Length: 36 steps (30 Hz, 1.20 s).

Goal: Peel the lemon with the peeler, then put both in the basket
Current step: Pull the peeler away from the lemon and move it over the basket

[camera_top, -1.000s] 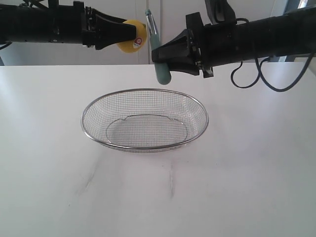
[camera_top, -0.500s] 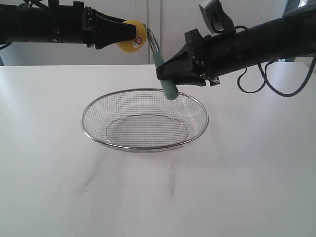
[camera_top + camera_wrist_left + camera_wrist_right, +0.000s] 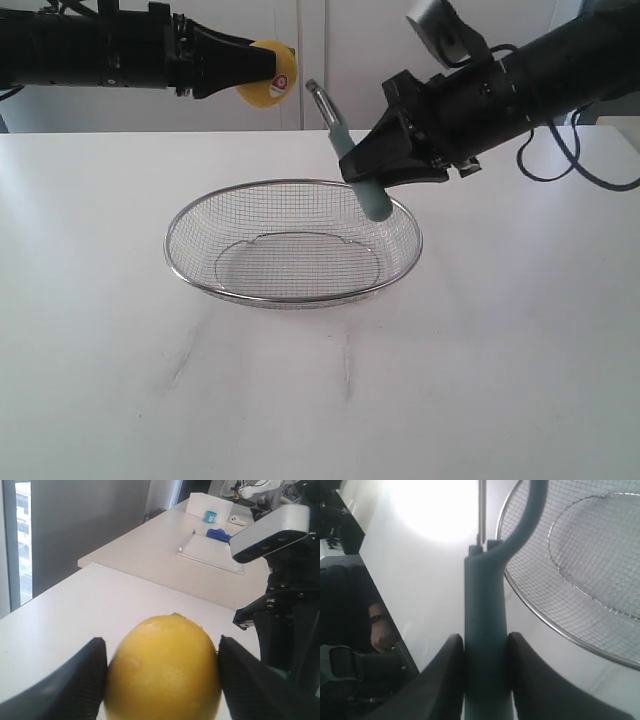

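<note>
Basket (image 3: 290, 300) on table (image 3: 520, 350), only bare mesh inside. Peeler (image 3: 378, 203) tilted over basket's right-rear rim, handle end lowest, blade up. R gripper (image 3: 365, 170) clenched on its handle. Lemon (image 3: 270, 85) well above basket's left-rear, pinched in L gripper (image 3: 262, 68). Sticker (image 3: 283, 80) shows in ext view only; R wrist view shows pads (image 3: 445, 680) squeezing the handle.

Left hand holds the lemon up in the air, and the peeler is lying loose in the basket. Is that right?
No. The left hand does hold the lemon up, but the peeler is not loose: the right hand grips its handle, tilted, above the basket, as the exterior view shows.
</note>
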Motion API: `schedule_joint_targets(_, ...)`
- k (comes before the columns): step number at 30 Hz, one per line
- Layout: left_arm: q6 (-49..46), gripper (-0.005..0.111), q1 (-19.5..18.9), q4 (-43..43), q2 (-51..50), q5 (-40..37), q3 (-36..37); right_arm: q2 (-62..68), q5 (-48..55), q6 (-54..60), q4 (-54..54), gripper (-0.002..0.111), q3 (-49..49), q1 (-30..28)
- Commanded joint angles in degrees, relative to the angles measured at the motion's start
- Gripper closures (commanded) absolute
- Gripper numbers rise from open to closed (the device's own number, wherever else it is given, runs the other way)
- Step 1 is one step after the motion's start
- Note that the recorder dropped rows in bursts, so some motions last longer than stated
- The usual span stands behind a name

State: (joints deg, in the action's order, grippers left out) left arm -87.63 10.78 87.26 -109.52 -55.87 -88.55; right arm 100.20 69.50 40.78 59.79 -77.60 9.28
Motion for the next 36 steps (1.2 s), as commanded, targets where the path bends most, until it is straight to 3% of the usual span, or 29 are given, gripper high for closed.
schedule_joint_targets(1, 1.97, 0.107, 0.17, 1.77, 0.92, -1.31, 0.00, -2.61, -1.14, -3.50, -3.63, 0.108, 0.01, -0.22)
schedule_joint_targets(12, 5.57, 0.107, 0.17, 1.77, 0.92, -1.31, 0.00, -3.58, -2.31, -9.75, -11.72, 0.108, 0.01, 0.78)
schedule_joint_targets(24, 12.14, 0.107, 0.17, 1.29, 0.92, 2.20, 0.00, -3.58, -8.56, -22.23, -28.46, 0.108, 0.01, 7.01)
schedule_joint_targets(31, 27.24, 0.107, 0.17, -13.95, 3.40, 11.57, 0.00, -3.58, -8.65, -24.28, -28.87, 0.108, 0.01, 7.84)
schedule_joint_targets(36, 33.89, 0.107, 0.17, -25.57, 6.19, 13.21, 0.00, -3.58, -8.39, -24.52, -28.87, 0.108, 0.01, 7.84)
